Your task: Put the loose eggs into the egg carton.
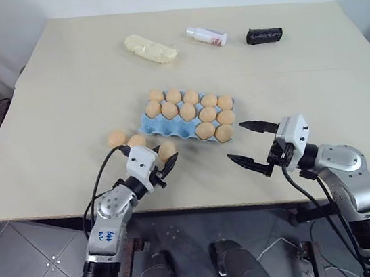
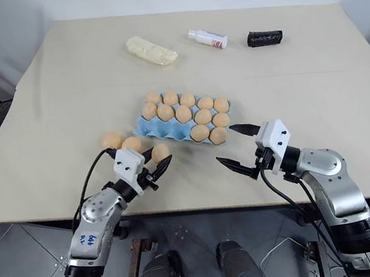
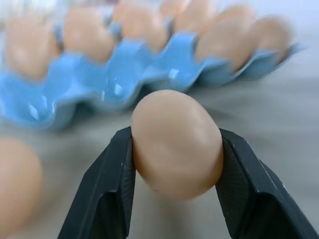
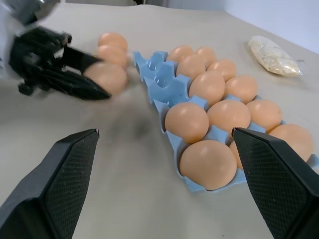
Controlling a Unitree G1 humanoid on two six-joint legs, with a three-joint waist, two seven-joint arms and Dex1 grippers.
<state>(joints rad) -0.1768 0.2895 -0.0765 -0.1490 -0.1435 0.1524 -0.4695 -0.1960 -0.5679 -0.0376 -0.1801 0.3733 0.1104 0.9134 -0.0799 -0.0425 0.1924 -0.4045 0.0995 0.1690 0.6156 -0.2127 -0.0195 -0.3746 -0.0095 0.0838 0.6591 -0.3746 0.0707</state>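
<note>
Nearest, one egg (image 3: 175, 143) is pinched by the left claw (image 1: 164, 169) just above the worktop (image 1: 52, 115), close before the egg carton (image 1: 159, 126). Beside it, the right claw (image 1: 246, 144) is held spread wide, gripping nothing. Two loose eggs (image 1: 126, 140) lie left of the carton, whose front row is partly bare. Farther back lie a yellow packet (image 1: 150, 49), a small bottle (image 1: 206, 36) and a black roll (image 1: 264, 35).

bare table (image 1: 66, 113) left, egg carton (image 1: 153, 127) near row partly empty
</note>
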